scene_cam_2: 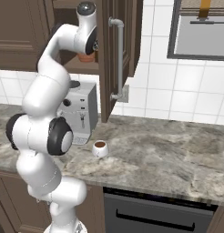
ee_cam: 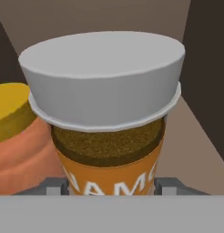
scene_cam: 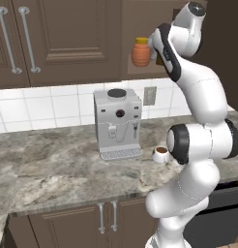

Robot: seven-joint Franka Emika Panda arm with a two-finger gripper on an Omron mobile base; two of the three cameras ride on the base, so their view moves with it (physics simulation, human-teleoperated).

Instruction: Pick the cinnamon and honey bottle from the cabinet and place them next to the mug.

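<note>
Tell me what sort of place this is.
A rendered home kitchen, by the look of it: dark brown wooden wall cabinets above a white tiled backsplash, a grey marbled stone counter, and a silver coffee machine standing on it.

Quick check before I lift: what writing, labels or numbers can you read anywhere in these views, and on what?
"NAMO": white capitals on the orange label of the cinnamon in the hand view; the word is cut off on both sides.
Coffee machine: dial and small marks on its front, too small to read.
Honey bottle, mug, cabinet: no text visible.
</note>
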